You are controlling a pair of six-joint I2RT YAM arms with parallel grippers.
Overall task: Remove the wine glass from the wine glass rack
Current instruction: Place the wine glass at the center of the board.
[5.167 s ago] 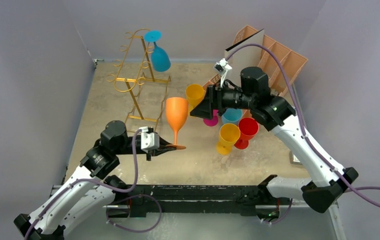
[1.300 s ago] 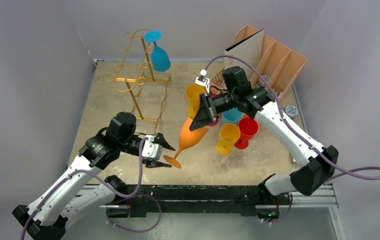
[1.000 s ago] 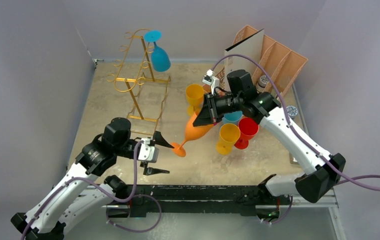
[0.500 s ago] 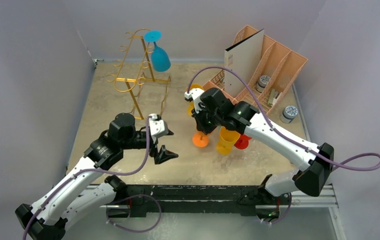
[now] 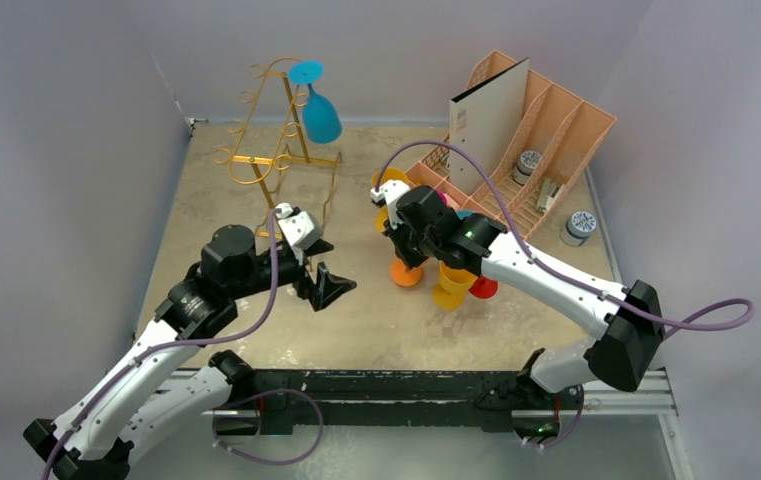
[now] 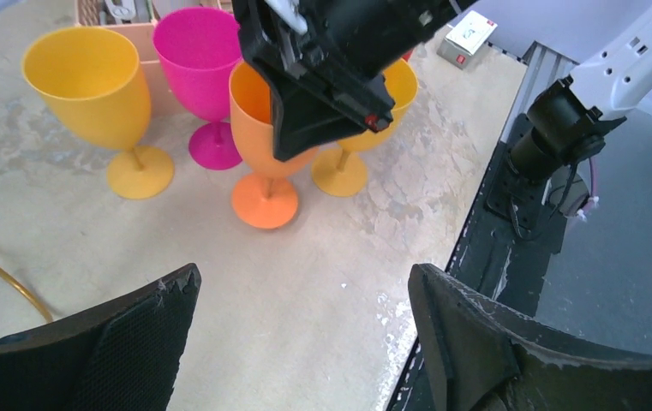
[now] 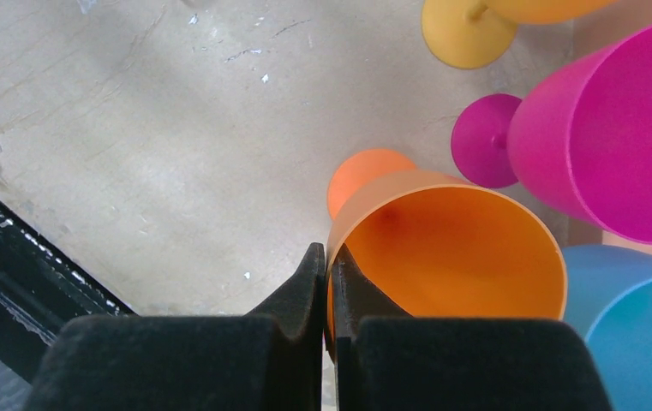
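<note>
The gold wine glass rack (image 5: 274,158) stands at the back left with a blue wine glass (image 5: 319,112) hanging upside down from its top. An orange wine glass (image 5: 405,274) stands upright on the table among the other glasses. My right gripper (image 5: 409,243) is shut on its rim. In the right wrist view one finger sits inside the orange wine glass (image 7: 451,248) and one outside, where my right gripper (image 7: 328,261) pinches the wall. My left gripper (image 5: 328,266) hangs open and holds nothing, between the rack and the orange wine glass (image 6: 262,128); my left gripper (image 6: 303,278) is over bare table.
A yellow glass (image 6: 91,86) and a magenta glass (image 6: 198,60) stand beside the orange one, with another yellow glass (image 5: 453,280) and a red one (image 5: 485,288) to its right. A peach organiser (image 5: 546,115) fills the back right. The black rail (image 5: 396,385) runs along the near edge.
The right gripper has swung the tilted orange glass upright and set its foot on the table. The left gripper has pulled away from it toward the rack and opened wider.
</note>
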